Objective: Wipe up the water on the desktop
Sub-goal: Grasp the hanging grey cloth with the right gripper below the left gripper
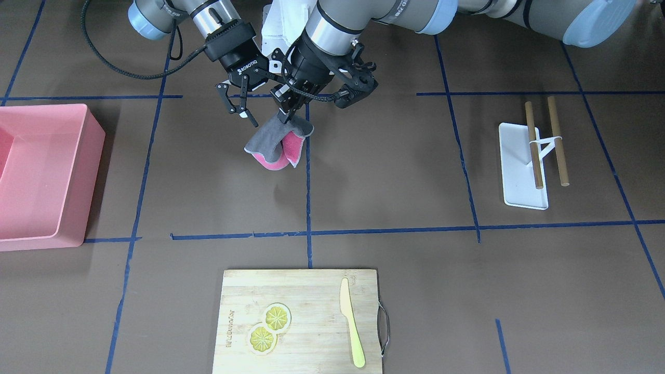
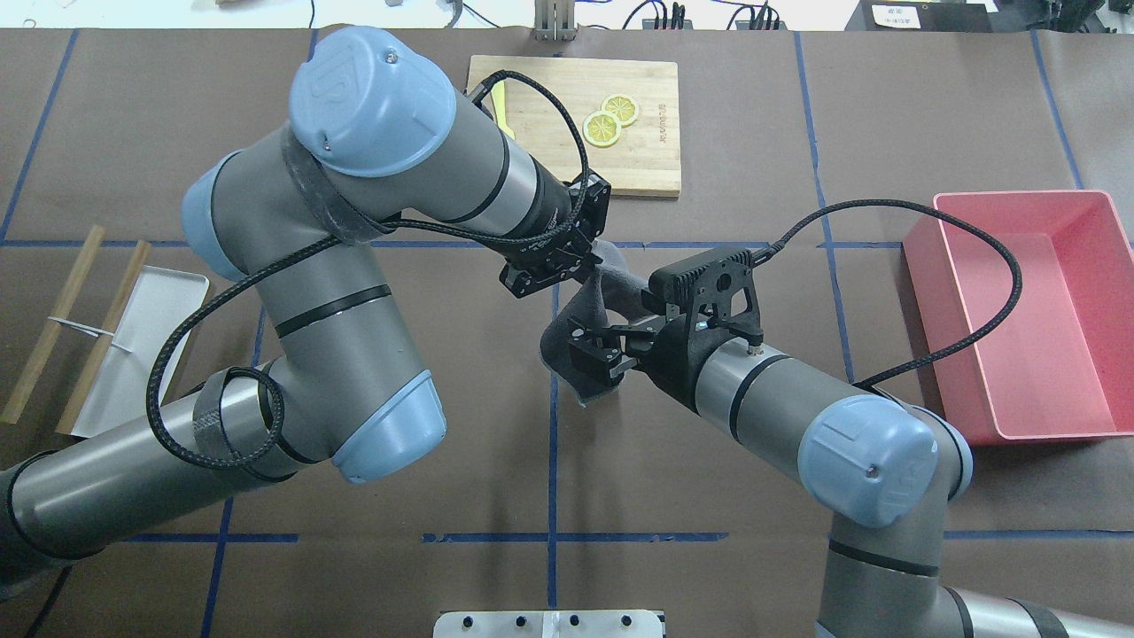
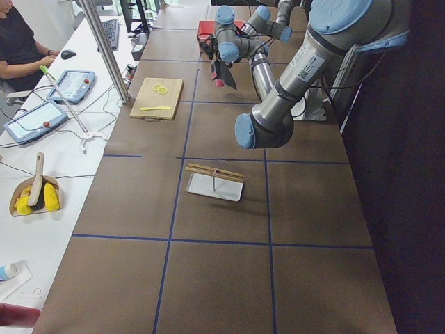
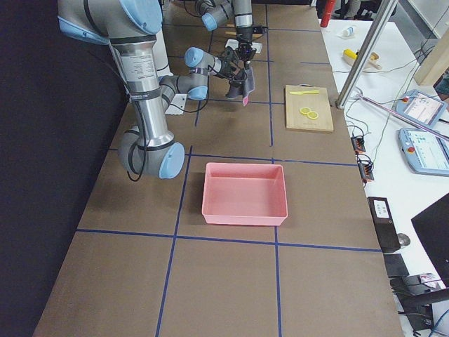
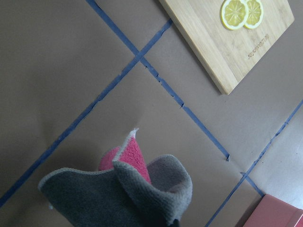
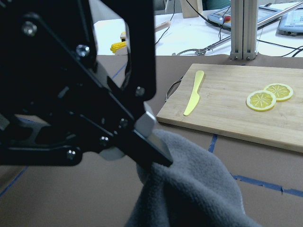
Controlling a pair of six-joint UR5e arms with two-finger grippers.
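A grey cloth with a pink underside [image 1: 274, 144] hangs folded over the brown desktop [image 1: 389, 171], which is crossed by blue tape lines. My left gripper [image 1: 287, 113] is shut on the cloth's top edge and holds it up. The cloth fills the bottom of the left wrist view [image 5: 118, 194]. The right wrist view shows a left fingertip [image 6: 152, 138] pinching the cloth [image 6: 189, 189]. My right gripper [image 1: 240, 111] is open and empty, close beside the cloth. I see no water on the desktop.
A pink bin [image 1: 47, 176] stands on my right side. A wooden cutting board [image 1: 301, 322] with two lemon slices and a yellow knife [image 1: 352, 332] lies at the far edge. A white tray [image 1: 521, 171] with two wooden sticks is on my left.
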